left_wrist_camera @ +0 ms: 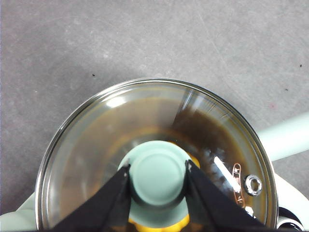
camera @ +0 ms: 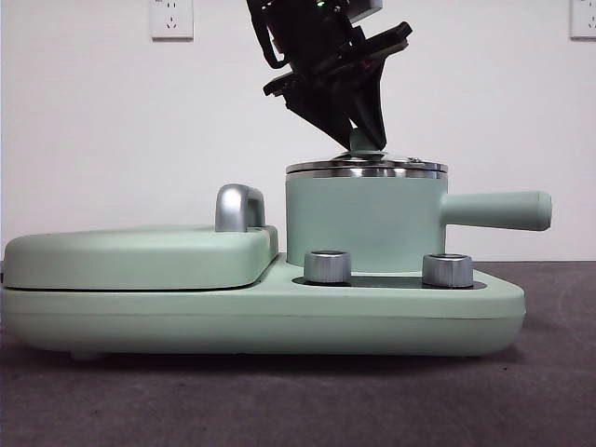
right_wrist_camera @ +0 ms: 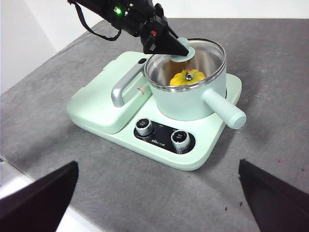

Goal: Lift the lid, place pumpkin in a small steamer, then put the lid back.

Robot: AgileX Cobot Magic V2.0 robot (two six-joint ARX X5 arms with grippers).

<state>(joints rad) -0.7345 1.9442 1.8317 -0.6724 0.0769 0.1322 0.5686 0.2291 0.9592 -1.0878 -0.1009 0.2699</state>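
Your left gripper [left_wrist_camera: 158,180] had its black fingers [left_wrist_camera: 113,200] clamped on the smooth mint knob of the round glass lid [left_wrist_camera: 145,116], seated on the cylindrical steamer [camera: 363,223]. The glossy ribbed pumpkin [right_wrist_camera: 186,77] sat inside. Your right gripper [right_wrist_camera: 154,193] hung open above the grey felt-like worktop [right_wrist_camera: 270,72].

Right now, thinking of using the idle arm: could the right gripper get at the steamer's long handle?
Probably yes. The right gripper hangs open, well back from the cooker, and the small steamer points its handle toward it with nothing between. The left gripper is busy on the lid knob, off to the side.
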